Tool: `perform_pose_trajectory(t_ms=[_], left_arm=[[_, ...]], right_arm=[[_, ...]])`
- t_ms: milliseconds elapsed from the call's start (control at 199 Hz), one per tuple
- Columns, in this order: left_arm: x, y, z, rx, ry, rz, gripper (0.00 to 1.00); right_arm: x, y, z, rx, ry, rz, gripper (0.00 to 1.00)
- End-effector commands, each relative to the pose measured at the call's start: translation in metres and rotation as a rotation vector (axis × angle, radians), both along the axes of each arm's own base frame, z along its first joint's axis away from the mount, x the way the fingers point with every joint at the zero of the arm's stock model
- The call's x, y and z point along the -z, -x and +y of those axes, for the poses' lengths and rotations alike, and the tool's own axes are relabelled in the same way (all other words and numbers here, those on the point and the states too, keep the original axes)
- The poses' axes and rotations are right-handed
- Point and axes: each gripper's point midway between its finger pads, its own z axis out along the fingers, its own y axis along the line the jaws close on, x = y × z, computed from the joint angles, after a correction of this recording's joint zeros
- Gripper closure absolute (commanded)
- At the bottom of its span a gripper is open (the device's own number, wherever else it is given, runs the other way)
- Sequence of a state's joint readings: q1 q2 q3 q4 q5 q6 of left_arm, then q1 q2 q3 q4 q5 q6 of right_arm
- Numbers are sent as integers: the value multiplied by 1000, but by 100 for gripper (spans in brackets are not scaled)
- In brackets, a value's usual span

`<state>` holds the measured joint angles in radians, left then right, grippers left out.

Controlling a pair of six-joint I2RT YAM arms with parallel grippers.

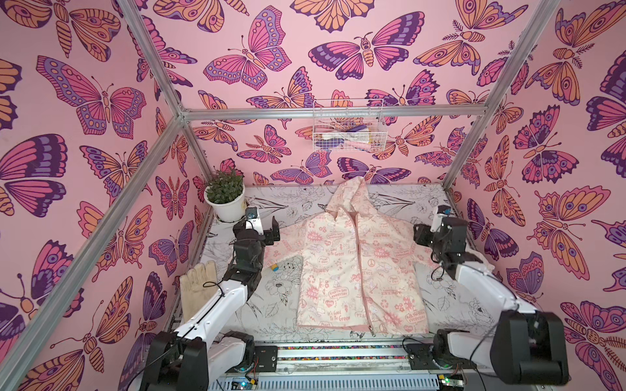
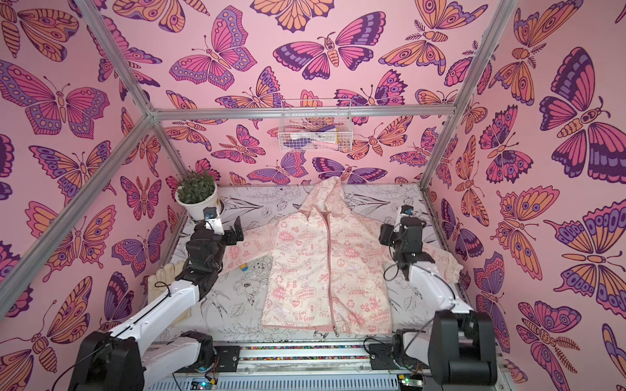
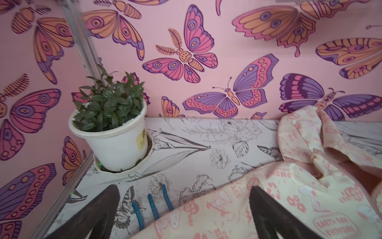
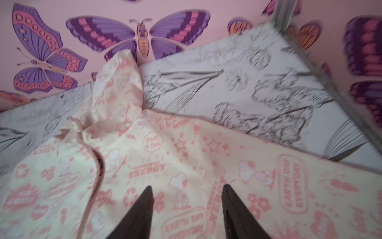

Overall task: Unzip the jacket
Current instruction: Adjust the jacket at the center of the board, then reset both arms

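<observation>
Centre of the frame in both top views: the small cream-pink hooded jacket [image 1: 352, 270] with pink slogan prints lies front up, flat on the white table cover with black flower line drawings [image 1: 271, 304], sleeves spread out to either side. Its hood points to the far wall. The pink front zipper [image 1: 364, 281] runs in plain sight from collar to hem, and it looks closed down the front.

On the left of the frame, the left gripper [image 1: 266, 225] hangs over the sleeve, jaws spread wide. The left wrist view has one finger [image 3: 107, 202] over the table cover and its partner over the sleeve, gripping nothing. On the right, the right gripper [image 1: 421, 233] sits above the other sleeve, and that arm hides the sleeve's end. The right wrist view is blurred, but its dark fingers [image 4: 142, 207] stand apart over printed cloth, with nothing between them.

Around the jacket:
- A small yellow-and-blue object [image 1: 274, 268] lies just beside the sleeve on the left of the frame.
- A plain beige work glove [image 1: 198, 287] lies at the table's left edge, partly under the left arm.
- A green plant in a white pot [image 1: 226, 199] fills the far left corner.
- A white wire basket [image 1: 347, 128] hangs on the butterfly-patterned back wall [image 1: 271, 67]
</observation>
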<state>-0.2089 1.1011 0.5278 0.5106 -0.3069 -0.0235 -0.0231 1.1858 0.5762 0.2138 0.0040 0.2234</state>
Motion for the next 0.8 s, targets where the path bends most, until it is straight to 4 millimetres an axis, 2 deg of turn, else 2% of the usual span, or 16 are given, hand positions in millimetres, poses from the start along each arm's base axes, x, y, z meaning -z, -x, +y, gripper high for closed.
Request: perform_pose_trajectory(t_ms=[0,55,105,125,241,276,341,421,441,461,476,527,607,667,682,797], left_arm=[[10,12,33,-147,11,-42,0],[21,20,49,-215,53,-62,0],[25,27,63,-270,93,-93,0],[42,34,67,-286,90,-66,0],[70,45,76,-329,78,-37,0],[69,47,78,-341,69,-49,0],[69,48,74,-315,77,-44,0],[69,47,77,-329,51,-46,0],[69,47,77,-328,41,-46,0],[67,46,76,-323,35,-48,0],[68,45,75,-313,28,-44,0],[75,42,67,-260,-9,0,0],[101,42,71,-289,-8,73,0],[92,43,68,-277,-21,-2,1],[101,43,64,-254,-32,15,1],[115,36,59,-205,-55,9,0]], right_arm=[[15,17,-32,132,202,-130,42],[24,17,-38,164,215,-165,39],[29,10,-26,93,210,-141,40],[29,8,-24,78,203,-127,40],[37,-6,-23,85,165,-138,39],[46,-8,-21,70,161,-156,39],[50,-14,-15,41,168,-221,38],[60,-16,-6,-22,169,-90,36],[58,-19,-4,-34,169,-102,26],[57,-22,-2,-43,168,-124,5],[57,-23,-1,-49,168,-135,0],[58,-21,-1,-52,166,-134,1],[59,-20,3,-75,171,-101,1],[58,-21,3,-76,173,-116,1],[58,-20,3,-76,173,-114,1],[58,-20,5,-79,183,-110,1]])
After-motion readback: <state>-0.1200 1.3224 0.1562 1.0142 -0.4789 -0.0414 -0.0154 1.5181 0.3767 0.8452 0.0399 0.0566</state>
